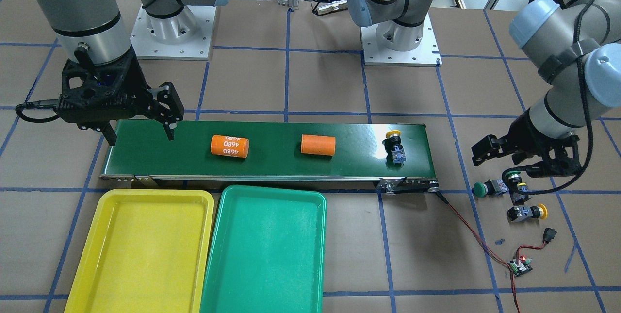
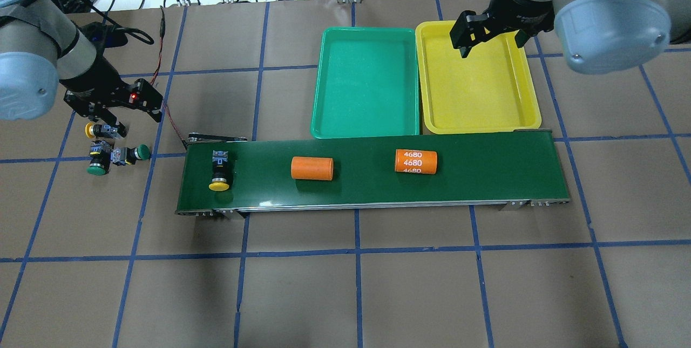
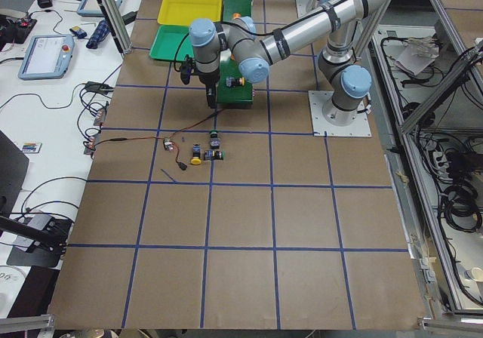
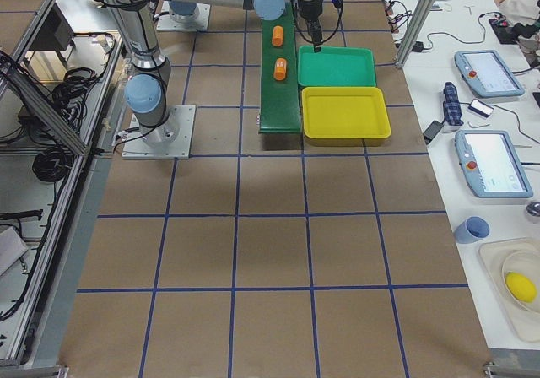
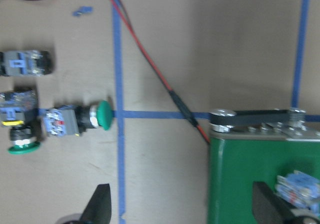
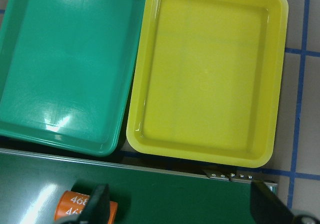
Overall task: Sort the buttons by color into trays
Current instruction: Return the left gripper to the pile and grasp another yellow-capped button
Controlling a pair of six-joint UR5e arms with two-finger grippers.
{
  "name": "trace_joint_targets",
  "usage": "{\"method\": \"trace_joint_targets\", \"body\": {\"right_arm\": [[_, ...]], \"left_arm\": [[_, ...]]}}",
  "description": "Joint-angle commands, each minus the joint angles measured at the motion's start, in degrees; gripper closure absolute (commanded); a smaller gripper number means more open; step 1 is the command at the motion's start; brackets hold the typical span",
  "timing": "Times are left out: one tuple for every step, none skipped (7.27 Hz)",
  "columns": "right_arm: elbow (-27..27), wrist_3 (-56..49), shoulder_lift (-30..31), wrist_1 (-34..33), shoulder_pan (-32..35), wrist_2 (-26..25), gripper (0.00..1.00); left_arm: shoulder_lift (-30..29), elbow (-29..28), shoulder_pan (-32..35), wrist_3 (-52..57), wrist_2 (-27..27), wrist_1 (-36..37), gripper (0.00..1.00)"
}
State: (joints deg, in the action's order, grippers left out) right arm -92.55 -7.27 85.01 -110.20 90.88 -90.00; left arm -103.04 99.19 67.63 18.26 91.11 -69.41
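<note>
One yellow button [image 2: 219,172] lies on the conveyor belt's left end, also seen from the front [image 1: 395,147]. Off the belt lie a second yellow button [image 2: 100,131] and two green buttons [image 2: 129,155] [image 2: 98,160]. My left gripper [image 2: 121,116] hangs open and empty above them; its wrist view shows a green button [image 5: 75,120] and the belt's button [image 5: 297,189]. The green tray [image 2: 366,81] and yellow tray [image 2: 478,83] are empty. My right gripper [image 2: 491,43] is open and empty above the belt's right end by the yellow tray [image 6: 210,74].
Two orange cylinders [image 2: 312,168] [image 2: 415,161] lie on the dark-green conveyor belt [image 2: 486,175]. A small circuit board [image 1: 520,266] with red wires runs to the belt's end near the loose buttons. Brown table with blue tape lines surrounds everything.
</note>
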Motion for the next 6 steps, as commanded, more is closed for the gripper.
{"method": "trace_joint_targets", "body": {"right_arm": [[0.0, 0.06, 0.07, 0.07, 0.0, 0.0, 0.0], [0.0, 0.06, -0.01, 0.07, 0.0, 0.0, 0.0], [0.0, 0.06, -0.02, 0.07, 0.0, 0.0, 0.0], [0.0, 0.06, -0.02, -0.02, 0.0, 0.0, 0.0], [0.0, 0.06, -0.02, -0.02, 0.0, 0.0, 0.0], [0.0, 0.15, -0.02, 0.07, 0.0, 0.0, 0.0]], "left_arm": [[-5.04, -0.58, -1.53, -4.24, 2.49, 11.77, 0.0], [-8.28, -0.67, -2.75, -6.72, 2.23, 15.75, 0.0], [-10.66, -0.75, -3.72, -7.7, 2.05, 18.23, 0.0], [-12.34, -0.75, -5.3, -8.4, 1.79, 20.25, 0.0], [-13.49, -0.75, -6.71, -11.28, 0.05, 20.36, 0.0], [-14.02, -1.36, -7.07, -13.49, -0.84, 20.36, 0.0]]}}
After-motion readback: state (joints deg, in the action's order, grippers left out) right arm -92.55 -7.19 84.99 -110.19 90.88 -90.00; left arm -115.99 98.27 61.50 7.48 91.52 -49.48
